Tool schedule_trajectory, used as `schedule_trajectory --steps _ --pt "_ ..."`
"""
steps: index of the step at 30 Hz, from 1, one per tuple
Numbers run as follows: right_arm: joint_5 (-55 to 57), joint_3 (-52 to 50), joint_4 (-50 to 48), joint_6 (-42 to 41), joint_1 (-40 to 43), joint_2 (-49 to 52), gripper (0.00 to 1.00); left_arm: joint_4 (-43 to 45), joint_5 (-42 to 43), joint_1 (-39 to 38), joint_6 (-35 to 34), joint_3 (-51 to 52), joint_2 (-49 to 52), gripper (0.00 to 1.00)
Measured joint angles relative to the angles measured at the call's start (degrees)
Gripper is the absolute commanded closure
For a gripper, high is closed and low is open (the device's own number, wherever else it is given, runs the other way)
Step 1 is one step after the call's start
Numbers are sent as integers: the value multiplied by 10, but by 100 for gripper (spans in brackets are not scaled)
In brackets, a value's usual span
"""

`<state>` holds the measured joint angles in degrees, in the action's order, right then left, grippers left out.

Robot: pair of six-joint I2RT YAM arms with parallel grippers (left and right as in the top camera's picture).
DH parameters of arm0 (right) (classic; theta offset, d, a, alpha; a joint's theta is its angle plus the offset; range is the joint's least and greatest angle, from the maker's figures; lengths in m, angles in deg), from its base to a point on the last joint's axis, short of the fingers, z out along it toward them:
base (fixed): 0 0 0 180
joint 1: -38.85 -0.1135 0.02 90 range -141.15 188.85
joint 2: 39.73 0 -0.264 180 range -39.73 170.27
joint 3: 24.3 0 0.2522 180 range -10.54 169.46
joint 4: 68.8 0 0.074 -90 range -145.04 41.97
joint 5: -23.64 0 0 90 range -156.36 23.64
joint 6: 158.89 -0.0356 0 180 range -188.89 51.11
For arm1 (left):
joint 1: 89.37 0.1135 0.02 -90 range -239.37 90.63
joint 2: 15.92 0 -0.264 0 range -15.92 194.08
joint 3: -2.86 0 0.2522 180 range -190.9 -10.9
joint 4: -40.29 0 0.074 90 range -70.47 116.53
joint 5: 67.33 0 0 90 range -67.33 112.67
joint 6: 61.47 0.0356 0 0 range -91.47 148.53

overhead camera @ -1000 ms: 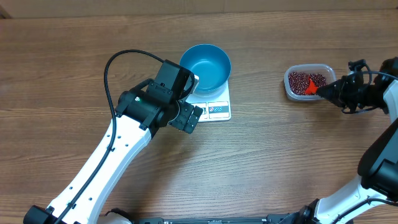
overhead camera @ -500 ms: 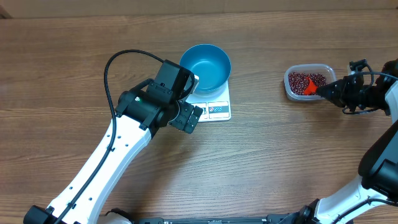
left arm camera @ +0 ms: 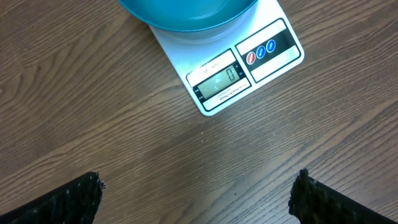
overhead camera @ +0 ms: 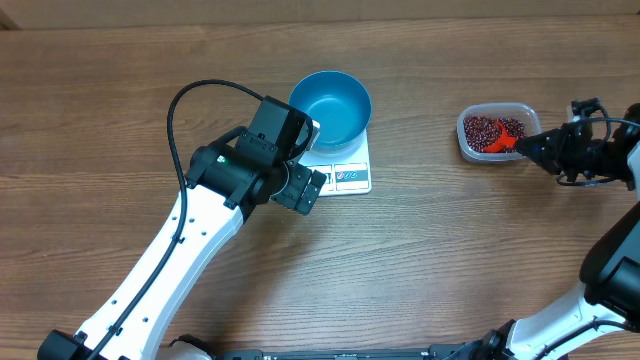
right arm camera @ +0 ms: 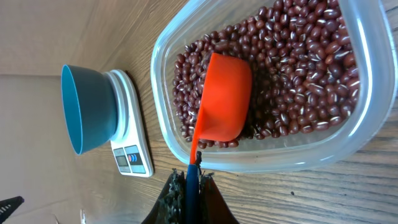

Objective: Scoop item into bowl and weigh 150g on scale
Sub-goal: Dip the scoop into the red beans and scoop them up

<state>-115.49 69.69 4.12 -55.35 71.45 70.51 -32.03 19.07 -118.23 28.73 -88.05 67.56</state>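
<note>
My right pincer is clenched on the thin handle of an orange scoop, jaws pressed together at the bottom edge of my right wrist view. The scoop's cup lies down among the beans, a loose dark red-brown heap filling the clear plastic tub. Seen from overhead, that tub sits at the upper right of the frame, and my right arm reaches toward it from the right edge. My left pincer is released, its two dark fingertips standing wide apart in the lower corners of the left wrist view, with nothing but bare wooden worktop between them. Above them in that view lies the white scale, its display window showing a zero and its button panel beside it — both along the edge nearest my fingers. The blue bowl stands on the scale, overhanging its far part at the top of the frame. From overhead the bowl and scale sit just above the centre — well apart from the tub of beans, with open worktop between — and my left wrist hangs just beside the scale's lower left corner, touching neither it nor the bowl as far as I can tell.
</note>
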Motion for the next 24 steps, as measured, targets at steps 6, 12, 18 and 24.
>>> schedule_trajectory --steps 6,12,18,24 --pt "-15 0 -2 0 10 0 96 0 0 0 0 0 0 0" --pt "-22 0 -2 0 12 0 96 0 0 0 0 0 0 0" --pt "-26 0 0 0 12 0 96 0 0 0 0 0 0 0" --pt "-29 0 1 0 12 0 96 0 0 0 0 0 0 0"
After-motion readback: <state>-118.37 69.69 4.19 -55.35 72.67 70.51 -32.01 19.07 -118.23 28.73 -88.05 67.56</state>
